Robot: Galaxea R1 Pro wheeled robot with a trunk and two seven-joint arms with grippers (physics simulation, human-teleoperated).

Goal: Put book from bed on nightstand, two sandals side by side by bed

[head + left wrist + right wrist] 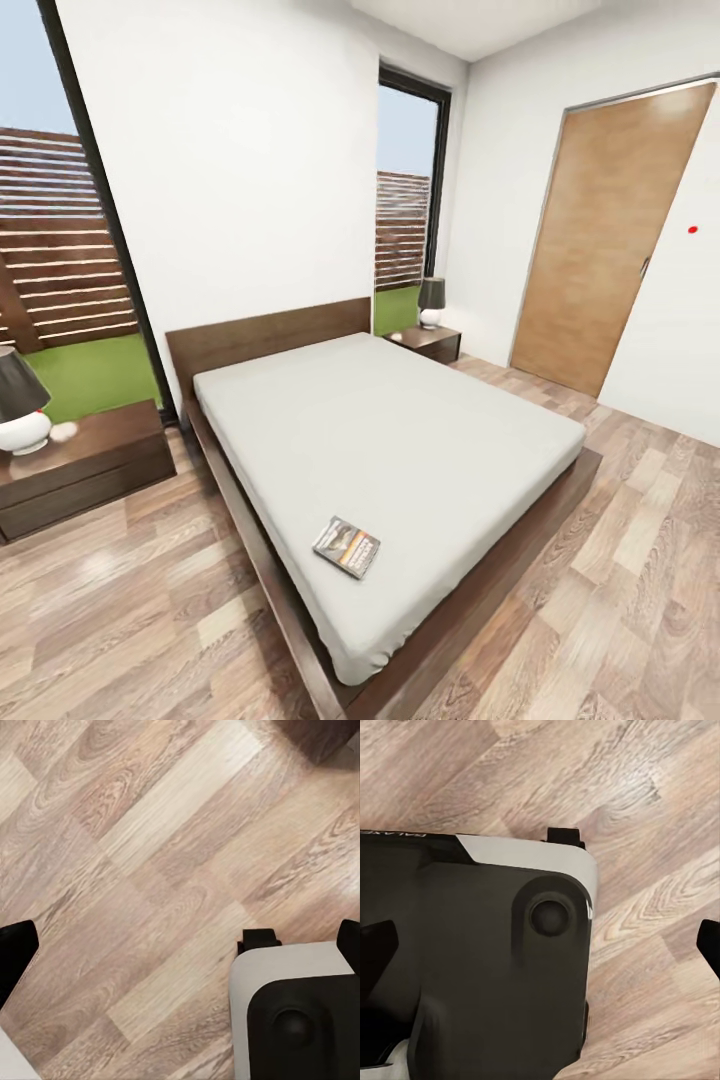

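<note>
**A:** Where's the book [347, 546]?

**B:** In the head view it lies flat on the light-grey mattress [400, 450] of the bed [480, 590], in the lower centre of the frame, near the foot corner closest to the camera. Dark cover, an orange-toned picture, and it sits slightly askew to the mattress edge.

**A:** And the nightstands?

**B:** One nightstand [80, 465] is at the left edge of the frame, beside the headboard [265, 335], with a white-based lamp [20, 405] under a dark shade on top and a small white round thing just beside it. The far nightstand [425, 343] stands at the other side of the bed, centre right and higher up, below the narrow window [405, 200], and carries a matching lamp [431, 302].

**A:** The rest of the room?

**B:** White walls, wood-plank floor [130, 620], a brown wooden door [600, 240] at the upper right, and a tall black-framed window [55, 240] at the upper left showing a slatted fence and grass.

**A:** The grippers?

**B:** The left wrist view shows dark fingertips [16, 952] at both side edges of the frame, so the left gripper [180, 945] is spread wide over the planks, holding nothing, with the robot's white and black base [300, 1012] in the lower right. In the right wrist view the right gripper [540, 941] is likewise wide apart, a fingertip [709, 945] at the right edge and another at the left, over the base [495, 967].
</note>
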